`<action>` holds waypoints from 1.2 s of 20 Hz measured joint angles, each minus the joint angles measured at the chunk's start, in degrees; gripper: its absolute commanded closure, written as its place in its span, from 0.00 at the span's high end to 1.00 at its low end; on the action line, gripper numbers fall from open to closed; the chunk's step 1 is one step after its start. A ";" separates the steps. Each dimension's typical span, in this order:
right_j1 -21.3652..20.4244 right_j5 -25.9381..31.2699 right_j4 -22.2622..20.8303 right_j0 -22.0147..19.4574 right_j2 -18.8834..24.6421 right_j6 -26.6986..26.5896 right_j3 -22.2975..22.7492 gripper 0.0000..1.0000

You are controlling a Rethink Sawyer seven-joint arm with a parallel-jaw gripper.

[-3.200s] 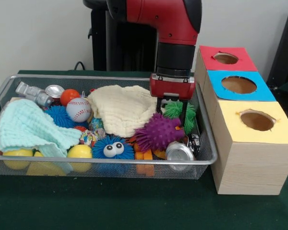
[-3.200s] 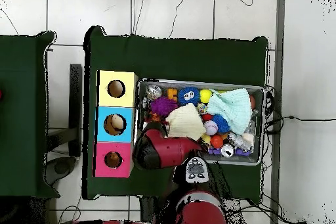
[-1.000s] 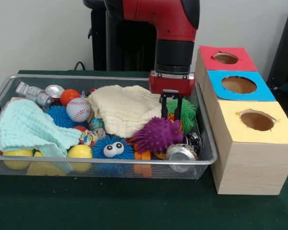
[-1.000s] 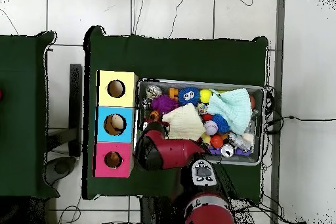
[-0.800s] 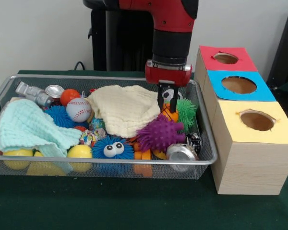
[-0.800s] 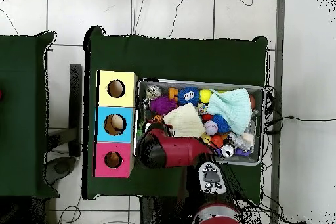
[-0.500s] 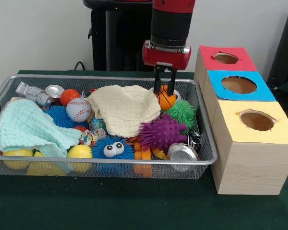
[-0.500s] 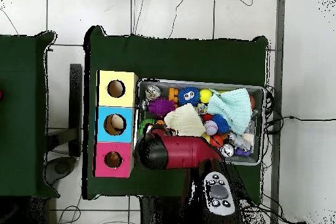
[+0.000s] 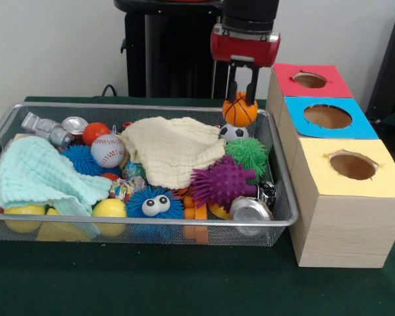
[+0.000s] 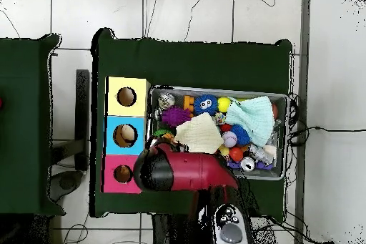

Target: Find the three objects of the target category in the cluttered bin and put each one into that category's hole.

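Gripping a small basketball (image 9: 240,110), the end effector (image 9: 241,97) hangs above the bin (image 9: 280,197).

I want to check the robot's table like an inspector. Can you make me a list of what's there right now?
Surface: dark green cloth covers the table.
Job's things: small basketball lifted above the wire bin; red box, blue box and yellow box each have a hole on top.
Clutter: cream cloth, mint cloth, baseball, soccer ball, purple spiky ball, green spiky ball, cans.
Claw: shut on the small basketball.
Cables: black cord on the floor.
Surroundings: white tile floor.
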 measured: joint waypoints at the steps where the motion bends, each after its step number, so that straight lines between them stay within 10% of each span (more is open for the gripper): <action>1: -0.54 0.33 0.39 0.51 0.00 0.00 0.22 0.00; 11: -4.03 2.09 1.79 5.63 -0.44 0.00 1.56 0.00; 24: -0.91 -7.11 -1.98 -2.52 -0.42 0.00 6.07 0.00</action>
